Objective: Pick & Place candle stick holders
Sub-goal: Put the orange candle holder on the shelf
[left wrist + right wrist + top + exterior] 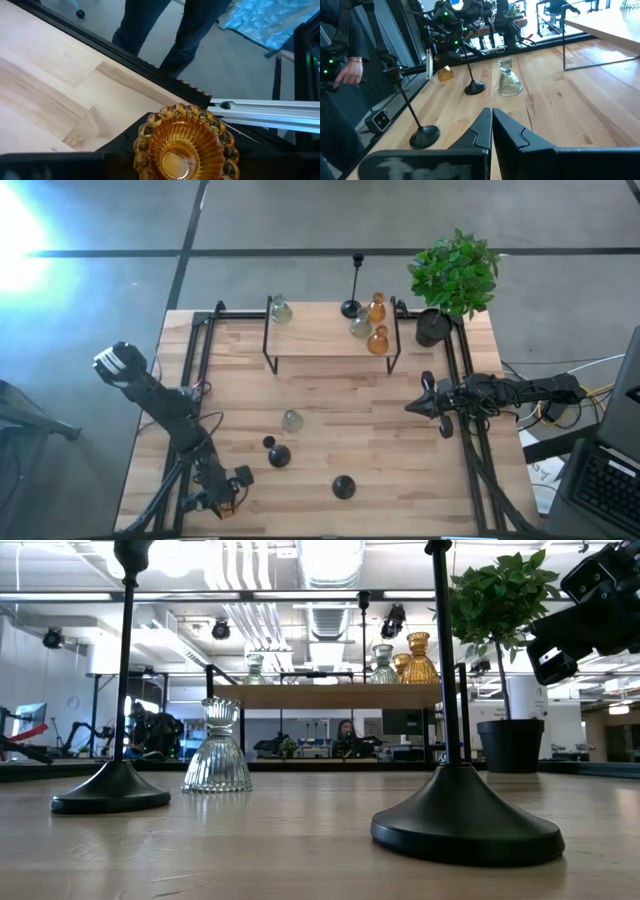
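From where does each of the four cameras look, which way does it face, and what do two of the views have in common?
High: above, straight down on table and both arms.
Low: at table height, level across; right arm at upper right.
Left wrist: on left arm, onto amber holder in left gripper; a person's legs beyond.
Right wrist: past shut right gripper across the table.
Shared: clear holder in the low and right wrist views.

The amber holder (186, 145) hides part of the left claw's (165, 160) fingers.
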Available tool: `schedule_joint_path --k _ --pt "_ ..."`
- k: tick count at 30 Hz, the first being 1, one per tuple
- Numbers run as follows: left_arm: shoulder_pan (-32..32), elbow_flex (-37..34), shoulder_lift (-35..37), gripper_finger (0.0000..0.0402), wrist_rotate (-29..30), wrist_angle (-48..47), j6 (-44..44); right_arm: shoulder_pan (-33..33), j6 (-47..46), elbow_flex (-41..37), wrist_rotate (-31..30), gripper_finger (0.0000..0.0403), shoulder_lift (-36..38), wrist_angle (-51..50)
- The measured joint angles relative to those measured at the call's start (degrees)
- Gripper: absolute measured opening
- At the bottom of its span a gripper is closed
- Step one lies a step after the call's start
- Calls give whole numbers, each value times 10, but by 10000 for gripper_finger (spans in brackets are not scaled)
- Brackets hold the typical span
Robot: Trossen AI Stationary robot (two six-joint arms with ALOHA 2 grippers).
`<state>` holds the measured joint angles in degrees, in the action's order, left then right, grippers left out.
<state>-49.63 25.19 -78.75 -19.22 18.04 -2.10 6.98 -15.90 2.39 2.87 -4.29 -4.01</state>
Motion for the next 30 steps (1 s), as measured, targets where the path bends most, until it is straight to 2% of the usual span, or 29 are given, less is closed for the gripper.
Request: schedule_joint_path --k 6,14,19,24,30 --pt "0 0 21 147 14 -36 -24 0 0 0 0 8 0 0" --pt "4 9 137 147 91 -220 -42 0 0 0 0 8 0 0" --pt "19 37 228 147 206 -389 -44 0 0 0 0 8 0 0" --pt "52 71 294 147 318 -519 -44 0 0 0 0 8 0 0" --pt "103 127 320 147 462 -571 -40 0 0 0 0 8 0 0"
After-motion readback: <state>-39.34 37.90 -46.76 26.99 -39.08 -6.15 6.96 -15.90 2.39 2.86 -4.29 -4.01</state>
